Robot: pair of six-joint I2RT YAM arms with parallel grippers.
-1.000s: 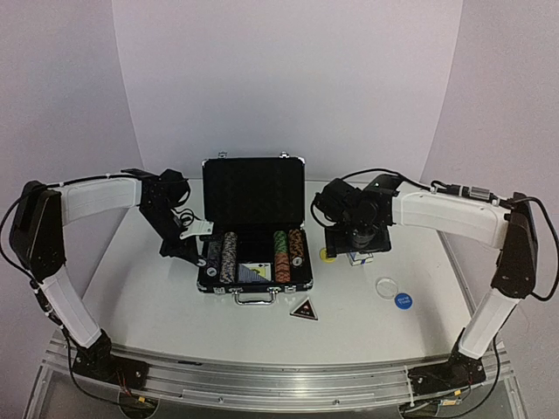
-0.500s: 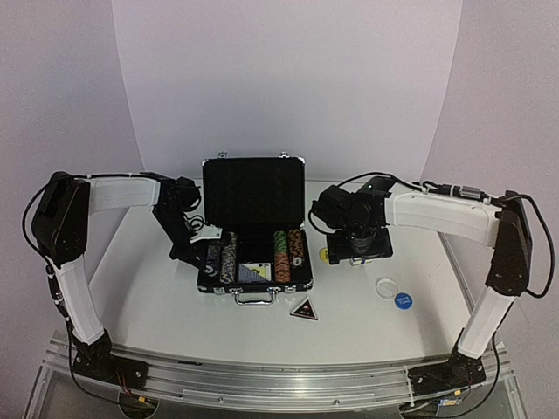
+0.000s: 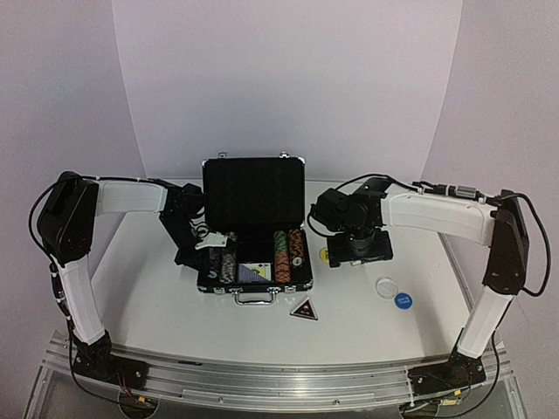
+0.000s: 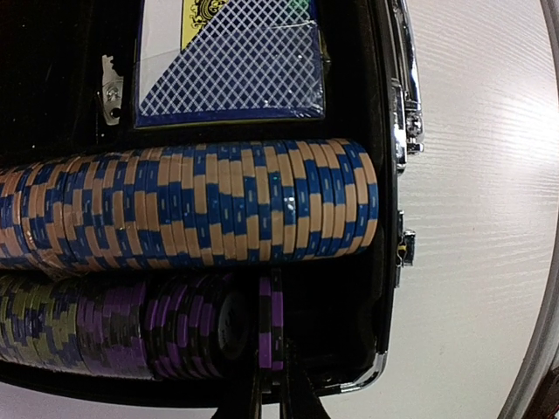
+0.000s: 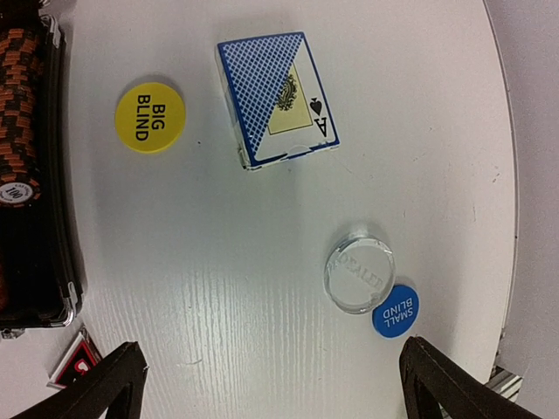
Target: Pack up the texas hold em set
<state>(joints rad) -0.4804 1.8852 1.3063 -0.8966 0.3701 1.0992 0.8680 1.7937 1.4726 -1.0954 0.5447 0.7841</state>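
Note:
The black silver-edged briefcase point(image 3: 253, 188) stands open, lid up, with rows of striped chips inside. My left gripper point(image 3: 212, 251) reaches into its left side. In the left wrist view it point(image 4: 272, 386) is shut on two purple-and-black chips point(image 4: 271, 319), held on edge next to the purple row point(image 4: 113, 327); a blue-and-tan row point(image 4: 192, 205) and a blue card deck point(image 4: 231, 61) lie beyond. My right gripper point(image 5: 275, 384) is open and empty above the table, over a second blue deck point(image 5: 275, 98), yellow disc point(image 5: 149, 117), clear disc point(image 5: 359, 272) and blue disc point(image 5: 395, 311).
The dark triangular marker point(image 3: 304, 310) lies in front of the case's right front corner and shows in the right wrist view point(image 5: 74, 362). The case's right wall point(image 5: 65, 175) with orange-and-black chips point(image 5: 19, 113) is left of my right gripper. The table's right edge point(image 5: 515, 218) is near the discs.

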